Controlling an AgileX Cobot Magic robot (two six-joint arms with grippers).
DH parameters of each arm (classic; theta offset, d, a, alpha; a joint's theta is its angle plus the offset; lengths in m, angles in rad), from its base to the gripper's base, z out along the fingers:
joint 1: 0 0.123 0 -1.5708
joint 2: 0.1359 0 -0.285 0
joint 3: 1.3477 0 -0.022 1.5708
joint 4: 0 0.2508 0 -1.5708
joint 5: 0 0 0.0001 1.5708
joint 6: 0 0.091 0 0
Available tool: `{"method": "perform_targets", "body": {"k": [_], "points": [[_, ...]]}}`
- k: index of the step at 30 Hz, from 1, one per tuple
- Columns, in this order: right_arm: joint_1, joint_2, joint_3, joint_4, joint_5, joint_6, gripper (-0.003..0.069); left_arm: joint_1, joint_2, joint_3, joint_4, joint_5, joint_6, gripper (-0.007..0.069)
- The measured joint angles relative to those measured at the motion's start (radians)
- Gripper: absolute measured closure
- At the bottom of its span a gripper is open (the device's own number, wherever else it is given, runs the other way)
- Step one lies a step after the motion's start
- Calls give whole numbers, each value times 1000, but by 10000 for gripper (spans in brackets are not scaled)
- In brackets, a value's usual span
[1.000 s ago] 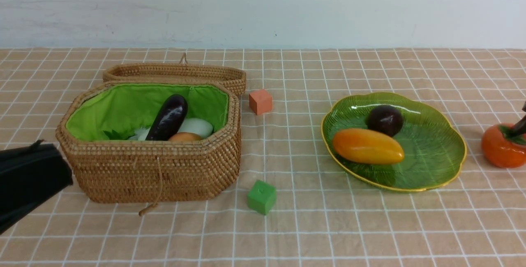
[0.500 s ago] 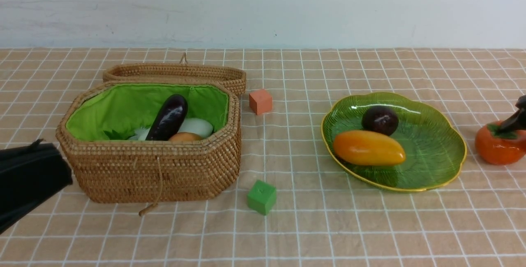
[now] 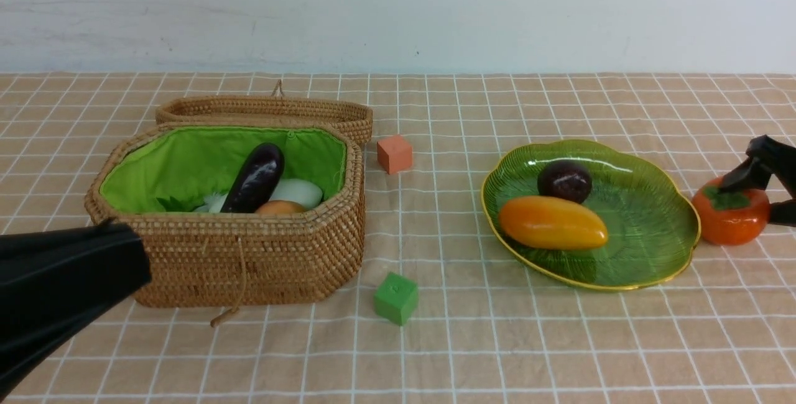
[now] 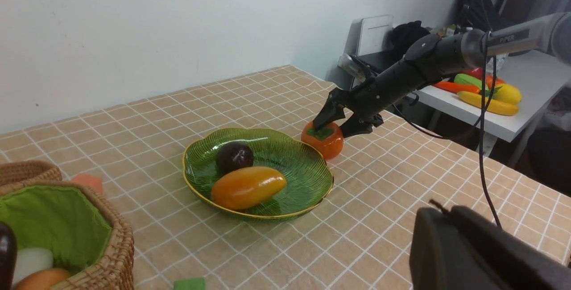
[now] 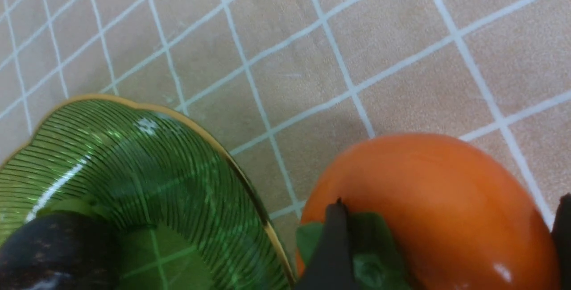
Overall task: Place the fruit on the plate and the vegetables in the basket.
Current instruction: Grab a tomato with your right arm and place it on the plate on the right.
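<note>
Straddling the persimmon (image 3: 731, 220) with my right gripper (image 3: 749, 202), fingers spread wide: one fingertip (image 5: 334, 245) rests on the green leaf cap, and the other stands against the flank farthest from the plate. I read this as a shove, not a clamp. The fruit sits on the tablecloth, not lifted.

- Key relation: the plate (image 3: 647, 230) lies directly to my left of the persimmon. Its yellow rim is touching the fruit, or so close I cannot separate them. The raised rim stands between the fruit and the dish floor.
- Long axis: none, because the persimmon is round. It will likely roll if tipped over the rim.
- Nearer arm: my right, already on the fruit. My left gripper (image 3: 134, 261) is closed and holds nothing, well apart, in front of the basket (image 3: 249, 261).
- Already placed: mango (image 3: 553, 222) and mangosteen (image 3: 564, 181) on the plate; eggplant (image 3: 255, 177), radish (image 3: 298, 192) and potato (image 3: 280, 207) in the basket.

Changes over the last second:
- The persimmon has slid left across the cloth with my fingers, closing the gap to the rim.
- The plate has been nudged slightly left.
- The mangosteen has rolled a little left inside the plate.
- My left arm has pushed further into view.

Judgement: more pushing would only move the plate, so the persimmon needs lifting over the rim.
</note>
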Motion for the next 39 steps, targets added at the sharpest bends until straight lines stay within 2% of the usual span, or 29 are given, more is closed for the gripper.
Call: {"method": "perform_targets", "body": {"k": [4, 11, 25, 31, 39], "points": [[-6, 3, 0, -54, 0, 1, 69, 0, 2, 0, 0, 0, 0, 606], [-32, 7, -2, -62, 1, 23, 69, 0, 2, 0, 0, -3, 0, 602], [-19, 53, -14, 55, 11, -14, 68, 0, 2, 0, 2, -24, 0, 592], [-19, 79, -21, 127, 25, -34, 141, 0, 2, 0, 2, -31, 0, 585], [-34, 64, -20, 134, 39, -129, 144, 0, 2, 0, 2, -31, 0, 585]]}}
